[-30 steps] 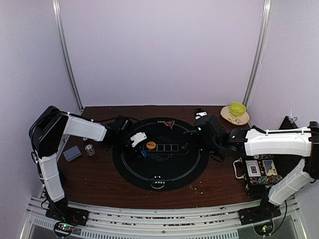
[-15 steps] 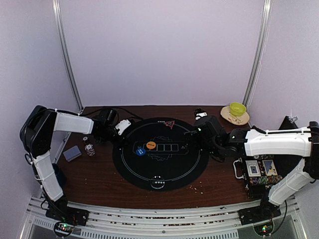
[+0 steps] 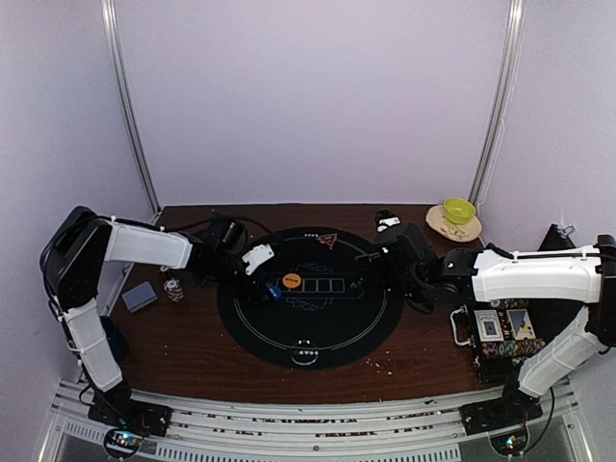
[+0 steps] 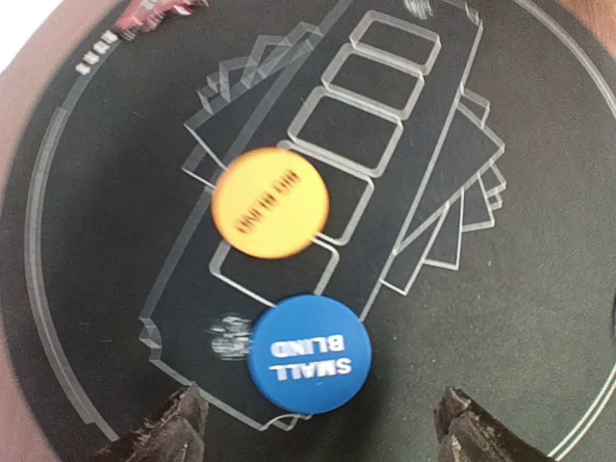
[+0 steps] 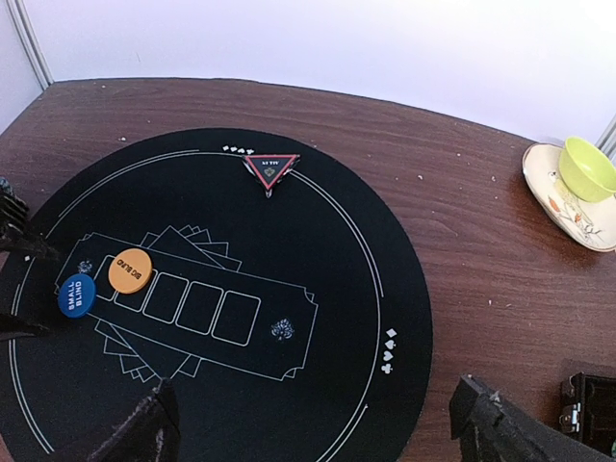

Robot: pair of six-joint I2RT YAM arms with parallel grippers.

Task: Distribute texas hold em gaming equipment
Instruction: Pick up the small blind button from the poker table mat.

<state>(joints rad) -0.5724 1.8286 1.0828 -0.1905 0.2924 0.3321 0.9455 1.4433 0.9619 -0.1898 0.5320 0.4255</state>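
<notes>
While the blue disc (image 4: 309,354) lies flat toward nine o'clock on the mat (image 5: 337,221) — just beside the orange disc (image 4: 270,203) — the left gripper (image 4: 318,428) is held over it, jaws wide and empty, so this placing is judged finished. The right gripper (image 5: 318,428) is likewise spread wide, holding nothing; the cards (image 3: 140,295) are probably to be fetched next.

The blue button disc (image 4: 310,354) reads "SMALL BLIND" in white letters. The orange button disc (image 5: 130,270) beside it reads "BIG BLIND". Lettering on the red triangle marker (image 5: 271,168) is too small to read.
</notes>
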